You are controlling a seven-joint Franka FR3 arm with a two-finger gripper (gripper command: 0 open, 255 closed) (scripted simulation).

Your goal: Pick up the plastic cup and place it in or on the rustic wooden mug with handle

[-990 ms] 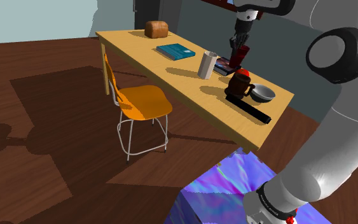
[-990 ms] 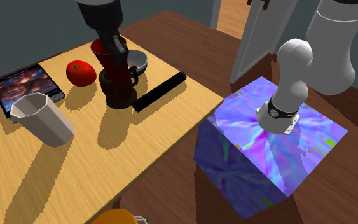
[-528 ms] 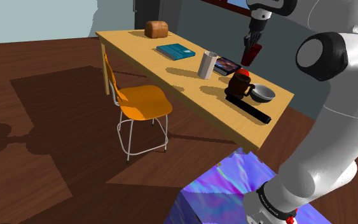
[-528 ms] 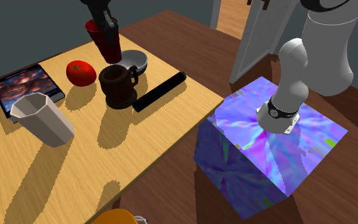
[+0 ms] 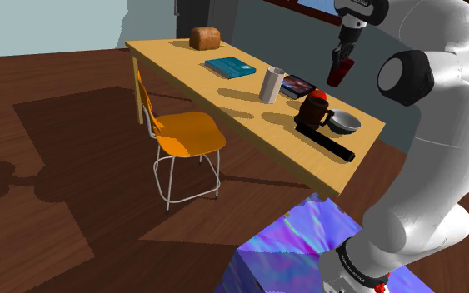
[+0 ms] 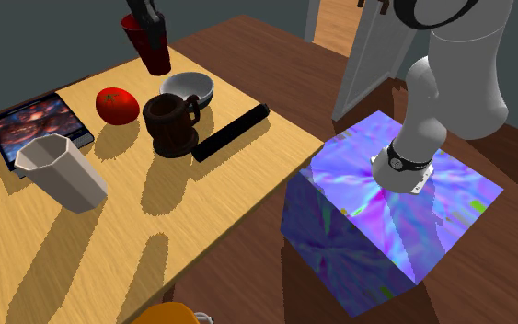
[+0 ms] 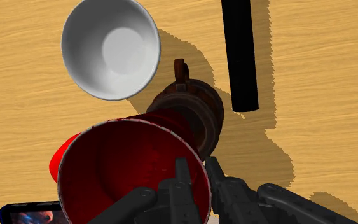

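Observation:
A red plastic cup point(image 5: 337, 73) point(image 6: 149, 48) point(image 7: 125, 173) hangs in the air well above the table. My black gripper point(image 5: 343, 56) point(image 6: 153, 23) point(image 7: 193, 170) is shut on its rim, one finger inside the cup and one outside. The dark brown wooden mug with a handle point(image 5: 314, 109) point(image 6: 171, 121) point(image 7: 191, 109) stands upright on the table below the cup. In the wrist view the mug shows just beyond the cup's rim, partly hidden by it.
Around the mug lie a grey bowl point(image 6: 189, 89) point(image 7: 110, 48), a black bar point(image 6: 230, 132) point(image 7: 240, 54), a red tomato point(image 6: 118, 104), a tablet point(image 6: 38, 126) and a white faceted cup point(image 6: 62, 172). An orange chair point(image 5: 182, 133) stands at the table's side.
The gripper has risen with the red cup from just above the mug, moving toward the shoulder view's right. The things on the table have stayed put.

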